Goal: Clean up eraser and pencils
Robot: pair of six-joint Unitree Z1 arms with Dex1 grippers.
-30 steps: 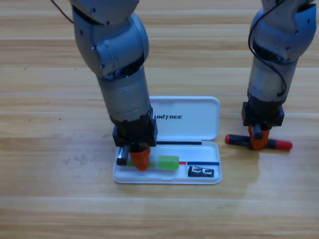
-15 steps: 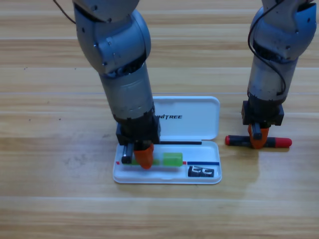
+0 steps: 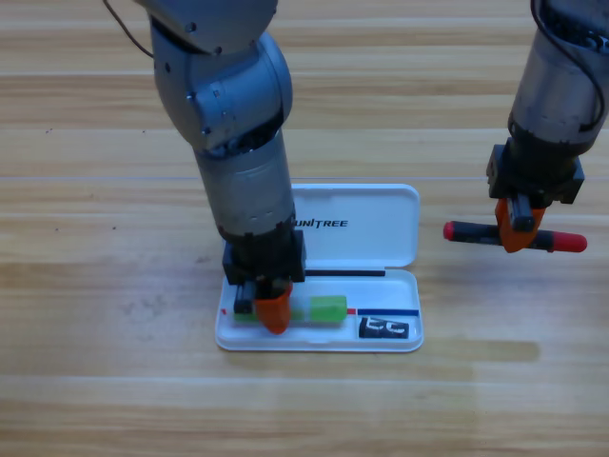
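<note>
Thick black pencil, glossy red ends, clamped in right gripper.

Glossy white plastic case; wood-grain table.

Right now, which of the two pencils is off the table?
The black pencil with red ends: the right gripper holds it level above the wood, right of the white case. The green pencil lies in the case under the left gripper.
</note>
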